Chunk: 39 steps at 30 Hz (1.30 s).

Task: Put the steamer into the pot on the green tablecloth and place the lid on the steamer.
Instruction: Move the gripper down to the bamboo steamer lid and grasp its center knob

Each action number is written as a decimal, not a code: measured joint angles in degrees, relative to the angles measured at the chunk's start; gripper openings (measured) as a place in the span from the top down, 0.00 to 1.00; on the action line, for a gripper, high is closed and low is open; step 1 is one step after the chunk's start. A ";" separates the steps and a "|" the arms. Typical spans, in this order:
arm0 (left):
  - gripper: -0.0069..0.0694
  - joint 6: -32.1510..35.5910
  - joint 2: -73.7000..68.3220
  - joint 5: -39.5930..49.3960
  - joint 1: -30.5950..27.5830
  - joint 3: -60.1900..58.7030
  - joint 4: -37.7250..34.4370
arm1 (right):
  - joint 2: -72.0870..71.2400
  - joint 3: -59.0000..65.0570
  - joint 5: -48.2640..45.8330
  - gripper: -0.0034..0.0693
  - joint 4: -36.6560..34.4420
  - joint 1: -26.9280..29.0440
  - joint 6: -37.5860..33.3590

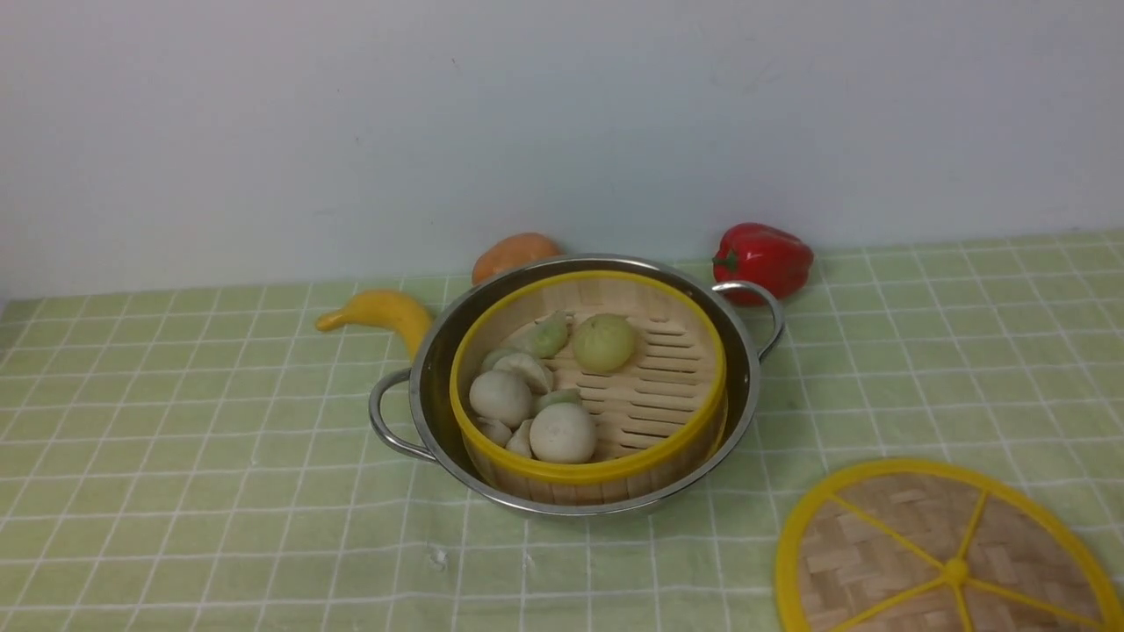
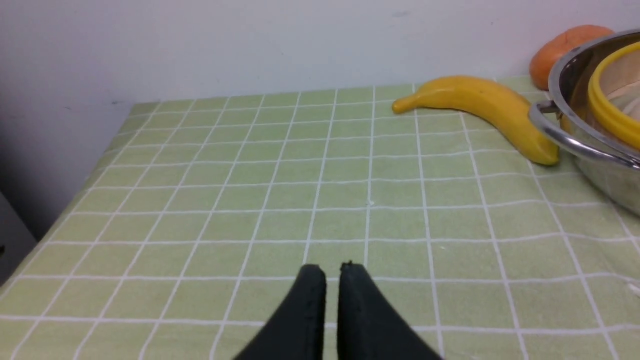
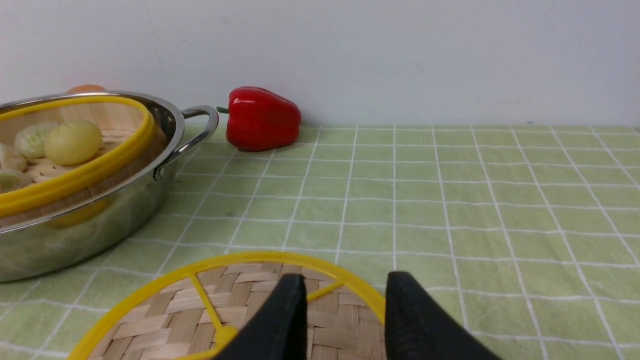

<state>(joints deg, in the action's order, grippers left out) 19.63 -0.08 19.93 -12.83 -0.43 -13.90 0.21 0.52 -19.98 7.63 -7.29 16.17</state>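
One steamer [image 1: 588,386] sits inside the pot [image 1: 575,386] on the green tablecloth [image 1: 176,421]; the lid [image 1: 944,553] lies right of the pot. Left wrist view: left gripper [image 2: 332,272] nearly closed, empty. Right wrist view: right gripper [image 3: 345,285] parted above the lid's rim.

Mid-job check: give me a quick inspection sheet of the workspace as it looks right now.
Surface: green tablecloth with a white grid, lying flat.
Job's things: steamer sits inside the pot, uncovered, buns showing; lid lies flat on the cloth, to the right of the pot and nearer the robot.
Clutter: banana, orange fruit and red pepper behind the pot, the banana up against it.
Grippers: left gripper over bare cloth, fingers nearly together, empty; right gripper open above the lid, holding nothing.
Cables: nothing seen.
Surroundings: plain pale wall behind the table.
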 joint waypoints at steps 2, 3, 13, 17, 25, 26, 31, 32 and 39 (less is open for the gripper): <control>0.85 0.00 0.00 0.00 0.00 0.00 0.00 | 0.00 0.00 0.00 0.62 0.00 0.00 0.00; 0.85 0.00 0.00 0.00 0.00 0.00 0.00 | 0.00 0.00 0.00 0.62 0.00 0.00 0.00; 0.83 0.00 0.00 0.00 0.00 0.00 0.00 | 0.00 0.00 0.00 0.62 0.00 0.00 0.00; 0.82 0.00 0.00 0.00 0.00 0.00 0.06 | 0.00 0.00 0.16 0.62 -0.06 0.00 0.20; 0.80 0.00 0.00 0.00 0.00 0.00 0.17 | 0.23 -11.60 -1.66 0.62 -4.96 0.00 8.03; 0.80 0.00 0.00 0.00 0.00 0.00 0.17 | 1.45 -17.26 -7.32 0.62 -6.30 0.00 7.67; 0.78 0.00 0.00 0.00 0.00 0.00 0.21 | 7.57 -32.00 -30.02 0.62 -10.99 0.00 3.11; 0.78 0.00 0.00 0.00 0.00 0.00 0.21 | 8.79 -33.96 -32.48 0.62 -11.57 0.00 2.42; 0.77 0.00 0.00 0.00 0.00 0.00 0.21 | 20.38 -41.73 -42.44 0.62 -19.02 0.00 -10.23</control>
<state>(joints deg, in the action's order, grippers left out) 19.63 -0.08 19.93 -12.83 -0.43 -13.69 20.59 -41.21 -62.42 -11.39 -7.29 5.94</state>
